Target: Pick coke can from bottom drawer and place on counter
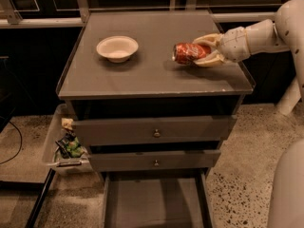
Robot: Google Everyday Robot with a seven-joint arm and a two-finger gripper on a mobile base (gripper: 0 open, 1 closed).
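The coke can [189, 52], red-orange with white script, lies on its side over the right part of the grey counter [142, 75]. My gripper [203, 50] comes in from the right on a white arm and is shut on the can, one cream finger above it and one below. The can sits at or just above the counter top; I cannot tell if it touches. The bottom drawer [154, 203] is pulled open at the bottom of the view, its grey floor bare.
A white bowl [117, 48] stands on the counter's left half. Two upper drawers with small knobs [156, 133] are closed. A bin with trash [66, 146] sits on the floor left of the cabinet. A white robot part [287, 194] fills the lower right.
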